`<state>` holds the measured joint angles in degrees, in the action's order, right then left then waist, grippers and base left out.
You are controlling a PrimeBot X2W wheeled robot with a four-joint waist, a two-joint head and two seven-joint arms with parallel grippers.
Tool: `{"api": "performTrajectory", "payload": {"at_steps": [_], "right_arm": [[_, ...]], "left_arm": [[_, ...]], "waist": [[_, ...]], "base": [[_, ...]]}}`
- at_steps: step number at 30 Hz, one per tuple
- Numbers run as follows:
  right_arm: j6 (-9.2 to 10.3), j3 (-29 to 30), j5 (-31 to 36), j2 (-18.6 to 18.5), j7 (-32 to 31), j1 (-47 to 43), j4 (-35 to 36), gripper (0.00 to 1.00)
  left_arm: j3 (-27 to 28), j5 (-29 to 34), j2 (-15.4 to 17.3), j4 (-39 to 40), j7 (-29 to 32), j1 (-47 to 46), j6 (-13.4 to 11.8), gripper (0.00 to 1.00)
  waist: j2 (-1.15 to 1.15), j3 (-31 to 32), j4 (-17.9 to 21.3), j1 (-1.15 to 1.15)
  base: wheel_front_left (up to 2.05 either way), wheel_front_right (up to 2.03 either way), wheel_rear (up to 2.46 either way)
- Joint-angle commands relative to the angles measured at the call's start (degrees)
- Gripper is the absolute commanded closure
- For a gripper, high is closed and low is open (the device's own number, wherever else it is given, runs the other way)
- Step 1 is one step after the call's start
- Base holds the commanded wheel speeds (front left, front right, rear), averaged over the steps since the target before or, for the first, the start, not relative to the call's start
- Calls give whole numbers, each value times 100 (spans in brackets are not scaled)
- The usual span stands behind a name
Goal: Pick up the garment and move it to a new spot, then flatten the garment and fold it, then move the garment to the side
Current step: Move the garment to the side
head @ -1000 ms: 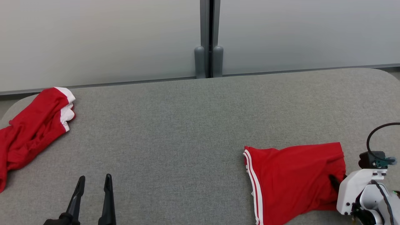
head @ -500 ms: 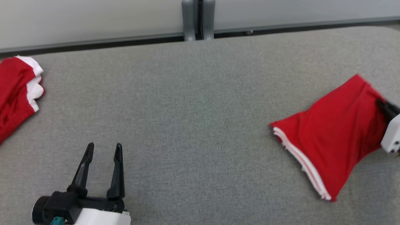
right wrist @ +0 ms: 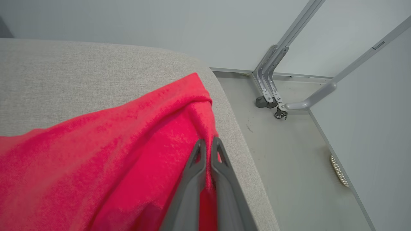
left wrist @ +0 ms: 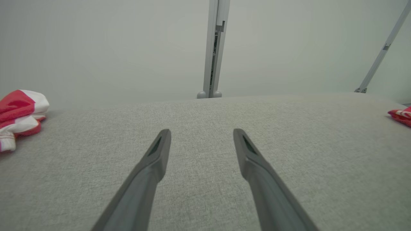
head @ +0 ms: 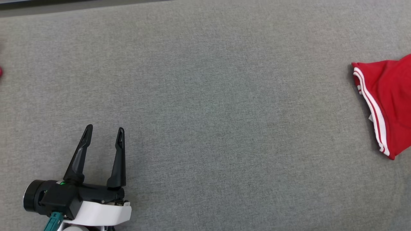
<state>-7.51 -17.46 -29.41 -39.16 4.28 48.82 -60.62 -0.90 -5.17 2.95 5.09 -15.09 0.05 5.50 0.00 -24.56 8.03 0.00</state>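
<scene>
The garment (head: 388, 99) is red with white stripes along one edge and lies at the right edge of the grey table (head: 205, 96) in the head view. In the right wrist view my right gripper (right wrist: 208, 144) is shut on a fold of the garment (right wrist: 128, 144) near the table's right edge. A small part of the garment (left wrist: 401, 114) shows far right in the left wrist view. My left gripper (head: 103, 132) stands open over bare table at the lower left, nothing between its fingers (left wrist: 160, 150).
A second red and white garment (left wrist: 19, 112) lies bunched at the table's far left. Pale wall panels with a grey post (left wrist: 213, 48) stand behind the table. Right of the table the floor (right wrist: 289, 160) drops away, with a grey frame and caster (right wrist: 273, 96).
The head camera has tilted down and shifted. My right gripper has shut on the garment and dragged it rightward, toward the table's right edge. The left gripper stays open.
</scene>
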Motion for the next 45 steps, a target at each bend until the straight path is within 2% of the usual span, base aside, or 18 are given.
{"api": "performTrajectory", "payload": {"at_steps": [1, 7, 8, 9, 10, 16, 21, 28, 34, 40, 45], "right_arm": [[3, 33, 81, -1, 127, 113, -150, 100], [3, 148, 450, -27, 599, 424, -708, 100], [3, 198, 561, -75, 703, 508, -845, 79], [3, 218, 708, -103, 793, 568, -944, 51], [3, 266, 793, -88, 853, 615, -1028, 0], [3, 702, 1323, -118, 1079, 622, -1212, 0], [2, 1435, 1789, 157, 1093, -93, 26, 0], [3, 2387, 2445, 1257, 1097, -2238, 2398, 0], [2, 2543, 2643, 2254, 1097, -3887, 4067, 0], [2, 2625, 2801, 3110, 1097, -5021, 4866, 0], [3, 2512, 2813, 3447, 1098, -5508, 4902, 0]], "left_arm": [[25, 51, 28, 14, -8, -94, 33, 0], [42, 117, 25, 1, -8, -126, 57, 0], [41, 126, 24, -7, -8, -133, 62, 0], [35, 132, 22, -15, -8, -140, 66, 0], [27, 122, 21, -15, -9, -146, 68, 0], [36, -85, 7, -67, -8, -25, -2, 0], [84, -471, 5, -175, -8, 307, -203, 0], [216, -865, 1, -273, -8, 993, -403, 0], [239, -1023, 4, -271, -8, 1237, -506, 0], [365, -1055, 5, -520, -8, 1347, -475, 0], [423, -1010, 5, -690, -8, 1375, -441, 0]], "waist": [[0, -73, 76, 0], [0, -99, 118, 0], [0, -96, 122, 0], [0, -80, 118, 0], [0, -54, 113, 0], [0, 424, 39, 0], [0, 1228, 3, 0], [0, 2279, -39, 0], [0, 2588, -170, 0], [0, 2794, -276, 0], [0, 2848, -300, 0]], "base": [[0, 0, 0], [0, 0, 0], [0, 0, 0], [0, 0, 0], [0, 0, 0], [0, 0, 0], [0, 0, 0], [0, 0, 0], [0, 0, 0], [0, 0, 0], [0, 0, 0]]}}
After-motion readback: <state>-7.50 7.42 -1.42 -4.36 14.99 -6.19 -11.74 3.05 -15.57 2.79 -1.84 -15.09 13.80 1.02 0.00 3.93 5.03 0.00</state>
